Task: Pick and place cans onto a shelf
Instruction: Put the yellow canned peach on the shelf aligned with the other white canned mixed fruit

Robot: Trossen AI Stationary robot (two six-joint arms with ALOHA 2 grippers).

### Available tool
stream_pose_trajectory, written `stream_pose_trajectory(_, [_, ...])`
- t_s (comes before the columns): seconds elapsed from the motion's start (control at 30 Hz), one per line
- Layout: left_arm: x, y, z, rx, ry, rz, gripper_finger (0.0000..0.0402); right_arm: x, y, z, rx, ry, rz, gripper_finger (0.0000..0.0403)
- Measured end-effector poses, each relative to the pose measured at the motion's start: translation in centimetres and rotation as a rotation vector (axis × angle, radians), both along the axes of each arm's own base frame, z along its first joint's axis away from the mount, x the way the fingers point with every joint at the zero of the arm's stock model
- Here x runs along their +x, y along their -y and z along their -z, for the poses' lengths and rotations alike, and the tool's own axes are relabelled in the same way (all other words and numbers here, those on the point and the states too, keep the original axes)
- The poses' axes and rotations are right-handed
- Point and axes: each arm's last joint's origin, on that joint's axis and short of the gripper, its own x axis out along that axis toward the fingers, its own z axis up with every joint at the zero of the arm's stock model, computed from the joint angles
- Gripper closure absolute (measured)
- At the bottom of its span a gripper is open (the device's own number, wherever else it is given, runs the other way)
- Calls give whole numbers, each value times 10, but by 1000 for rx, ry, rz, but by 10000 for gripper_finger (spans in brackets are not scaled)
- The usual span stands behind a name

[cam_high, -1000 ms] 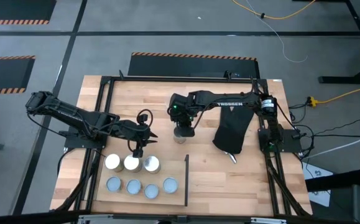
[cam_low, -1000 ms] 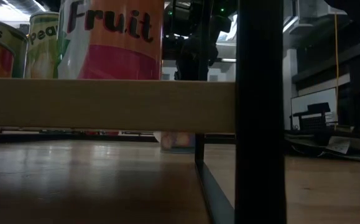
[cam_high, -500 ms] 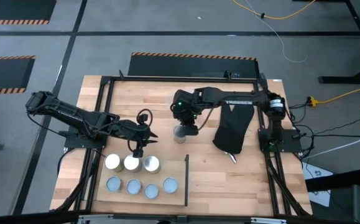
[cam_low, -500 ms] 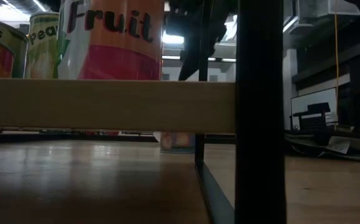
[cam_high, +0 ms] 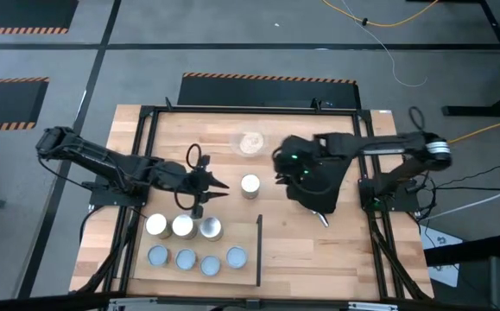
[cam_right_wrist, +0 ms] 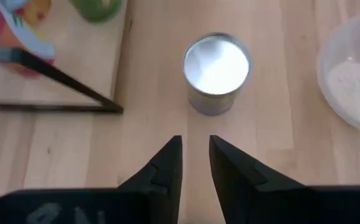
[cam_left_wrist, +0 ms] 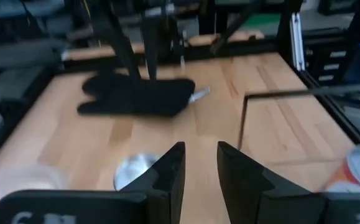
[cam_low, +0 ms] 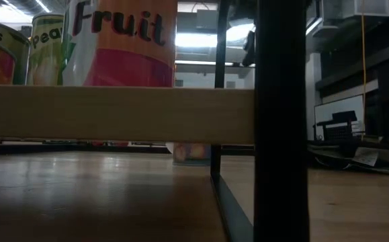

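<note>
Right claw [cam_right_wrist: 194, 158] fingers slightly apart, empty, beside lone can [cam_right_wrist: 216, 71], upright, axis vertical, white top up

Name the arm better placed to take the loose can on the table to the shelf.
Left, probably. Its tool is open beside the lone can and close to the shelf. The right tool is empty and sits on the can's far side, away from the shelf.

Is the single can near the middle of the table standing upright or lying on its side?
Upright. The high view shows the can's round white top, and in the right wrist view it stands on its base, free of the right gripper.
</note>
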Motion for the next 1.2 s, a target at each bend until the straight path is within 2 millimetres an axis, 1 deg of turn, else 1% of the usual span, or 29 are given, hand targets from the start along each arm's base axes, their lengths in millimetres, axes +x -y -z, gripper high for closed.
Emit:
stream_pose_trajectory(0.1, [9, 0, -2, 47, 70, 8, 316, -23, -1, 9, 23, 88, 56, 319])
stream_pose_trajectory(0.2, [21, -3, -1, 66, 124, 0, 316, -38, -2, 20, 41, 163, 79, 319])
stream_pose_trajectory(0.27, [29, -7, 3, 64, 135, -13, 316, -46, 0, 28, 52, 206, 97, 319])
stream_pose_trajectory(0.37, [40, -15, 8, 39, 119, 31, 316, -53, 2, 39, 55, 239, 111, 319])
stream_pose_trajectory(0.47, [53, -22, 12, 9, 92, 91, 316, -56, 4, 51, 54, 232, 121, 319])
stream_pose_trajectory(0.57, [67, -26, 18, -10, 57, 130, 316, -57, 6, 58, 54, 221, 128, 319])
stream_pose_trajectory(0.77, [91, -35, 42, -31, -81, 149, 316, -60, 6, 66, 54, 204, 129, 319])
stream_pose_trajectory(0.97, [99, -39, 70, -21, -207, 115, 316, -59, 6, 66, 55, 202, 127, 319])
stream_pose_trajectory(1.2, [101, -41, 84, 19, -278, 35, 316, -59, 6, 67, 54, 202, 127, 319])
